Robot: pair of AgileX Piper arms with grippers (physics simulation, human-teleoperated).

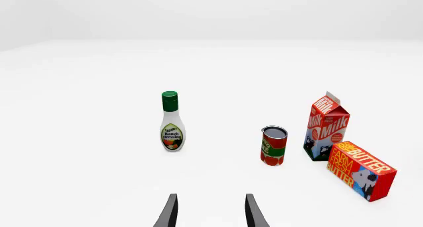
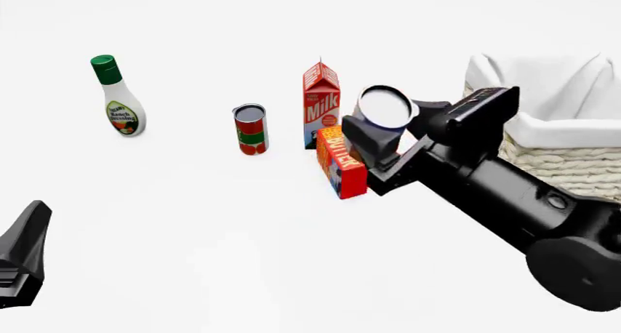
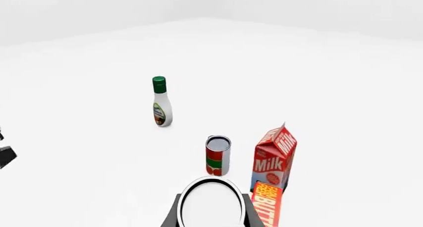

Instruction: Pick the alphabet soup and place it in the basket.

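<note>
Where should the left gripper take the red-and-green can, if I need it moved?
Grip the can mid-label on its straight side, with the left gripper probably coming level from the near left. It stands upright with open room there; milk and butter stand to its right.

The light is bright, even and diffuse in all three views, with no visible source. The white table [image 2: 243, 260] is almost overexposed and merges with the background. Shadows are nearly invisible, even under the ranch dressing bottle [image 2: 118, 97] and the milk carton [image 2: 321, 104]. Everything is sharp, without blur, glare or distortion at the edges.
</note>
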